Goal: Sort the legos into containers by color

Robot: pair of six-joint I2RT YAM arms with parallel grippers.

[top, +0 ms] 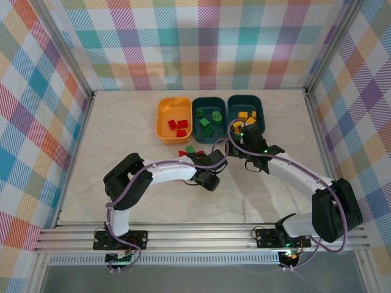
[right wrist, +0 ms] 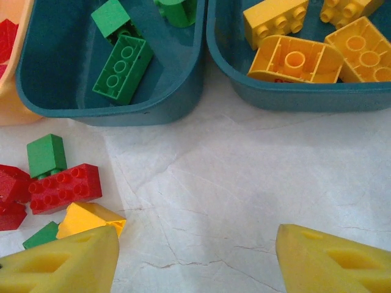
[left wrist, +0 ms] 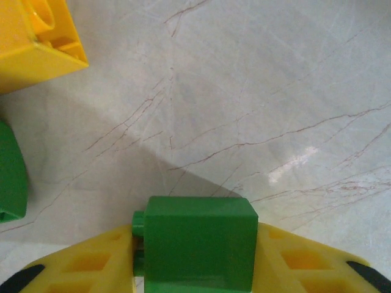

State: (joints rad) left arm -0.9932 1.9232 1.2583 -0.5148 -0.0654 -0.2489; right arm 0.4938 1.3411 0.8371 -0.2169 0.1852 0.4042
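My left gripper [left wrist: 198, 268] is shut on a green brick [left wrist: 198, 244], just above the tabletop. A loose yellow brick [left wrist: 36, 43] and another green brick [left wrist: 9, 177] lie to its left. From above, the left gripper [top: 201, 160] sits below the tubs, by a small loose pile [top: 187, 151]. My right gripper [right wrist: 195, 262] stands open over bare table, in front of the middle teal tub [right wrist: 116, 110], which holds green bricks [right wrist: 122, 67], and the right teal tub [right wrist: 293, 94], which holds yellow bricks [right wrist: 293, 61]. Loose red [right wrist: 64, 186], green [right wrist: 46, 155] and yellow [right wrist: 91, 218] bricks lie left of the right gripper.
The yellow-orange tub [top: 165, 119] at the left of the row holds red bricks [top: 178, 126]. The two arms come close together in front of the tubs. Metal frame rails [top: 201, 235] and checked cloth walls [top: 201, 36] enclose the table.
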